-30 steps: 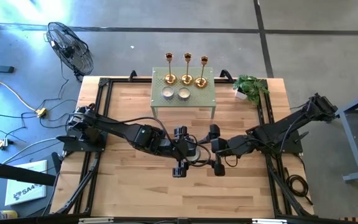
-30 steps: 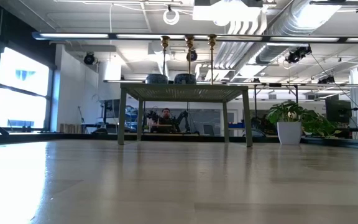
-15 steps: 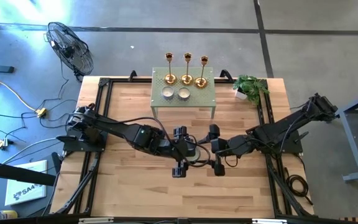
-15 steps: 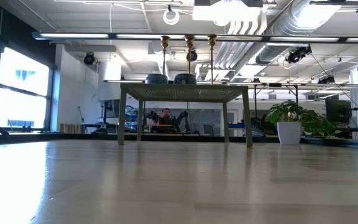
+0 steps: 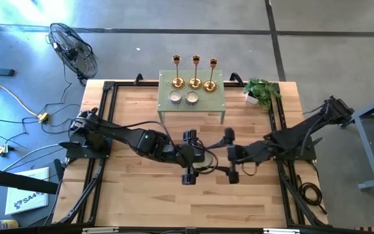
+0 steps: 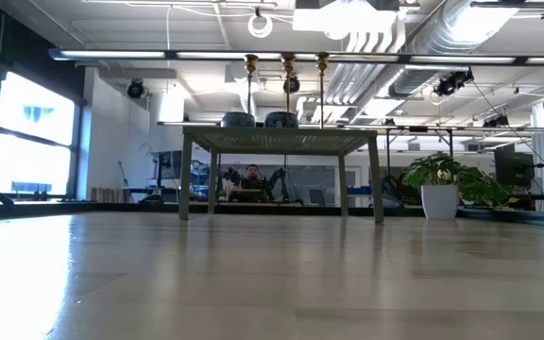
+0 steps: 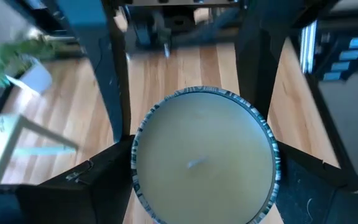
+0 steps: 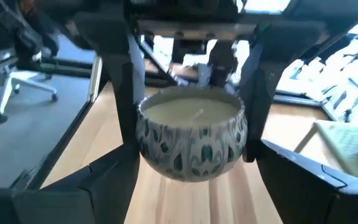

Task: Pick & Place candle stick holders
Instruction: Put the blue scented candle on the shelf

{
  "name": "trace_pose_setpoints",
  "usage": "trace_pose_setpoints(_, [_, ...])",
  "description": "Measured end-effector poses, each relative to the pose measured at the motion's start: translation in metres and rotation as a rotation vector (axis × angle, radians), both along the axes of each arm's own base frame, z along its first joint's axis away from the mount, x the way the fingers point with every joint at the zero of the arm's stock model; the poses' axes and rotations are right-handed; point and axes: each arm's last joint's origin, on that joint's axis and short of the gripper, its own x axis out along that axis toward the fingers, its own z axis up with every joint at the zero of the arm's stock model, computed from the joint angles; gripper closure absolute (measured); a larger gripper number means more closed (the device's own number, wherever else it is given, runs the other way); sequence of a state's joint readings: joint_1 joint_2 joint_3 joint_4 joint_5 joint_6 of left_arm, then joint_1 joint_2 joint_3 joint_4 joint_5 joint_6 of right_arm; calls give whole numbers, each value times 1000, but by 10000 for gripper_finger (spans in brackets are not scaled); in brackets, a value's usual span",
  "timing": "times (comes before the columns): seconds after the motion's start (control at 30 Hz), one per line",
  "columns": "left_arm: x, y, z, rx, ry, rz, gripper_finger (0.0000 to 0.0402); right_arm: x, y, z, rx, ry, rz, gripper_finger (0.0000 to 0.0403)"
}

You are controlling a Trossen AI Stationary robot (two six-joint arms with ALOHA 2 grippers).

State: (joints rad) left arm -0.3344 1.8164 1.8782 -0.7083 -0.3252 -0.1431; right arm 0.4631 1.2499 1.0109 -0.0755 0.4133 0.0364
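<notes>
One candle sits between my grips: left gripper [image 7: 191, 171] clamps the bowl candle [image 7: 204, 158], right gripper [image 8: 188, 134] lets it go, before the small table [image 5: 192, 99] bearing three candlesticks [image 5: 195, 73].

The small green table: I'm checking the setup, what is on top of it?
On the small green table: three candle stick holders in a row, two candle tins nearer the arms. Nothing covers its top.
</notes>
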Motion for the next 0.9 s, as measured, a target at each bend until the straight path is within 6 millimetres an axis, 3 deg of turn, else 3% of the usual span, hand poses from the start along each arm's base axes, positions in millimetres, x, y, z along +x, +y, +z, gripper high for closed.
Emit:
trace_pose_setpoints(0.17, [2, 0, -5, 12, 16, -12, 102, -25, -1, 28, 37, -110, -39, 98])
trace_pose_setpoints(0.4, [2, -1, 0, 18, -6, -28, 102, -37, 3, 30, -21, -98, -32, 97])
trace_pose_setpoints(0.6, [0, -4, 6, -89, -24, -117, 102, -48, 23, 21, -323, -48, 101, 97])
trace_pose_setpoints(0.73, [-1, -7, 12, -170, -51, -187, 102, -56, 35, 23, -546, -83, 56, 97])
trace_pose_setpoints(0.9, [-1, -7, 13, -194, -47, -214, 102, -48, 50, 20, -775, -102, -8, 97])
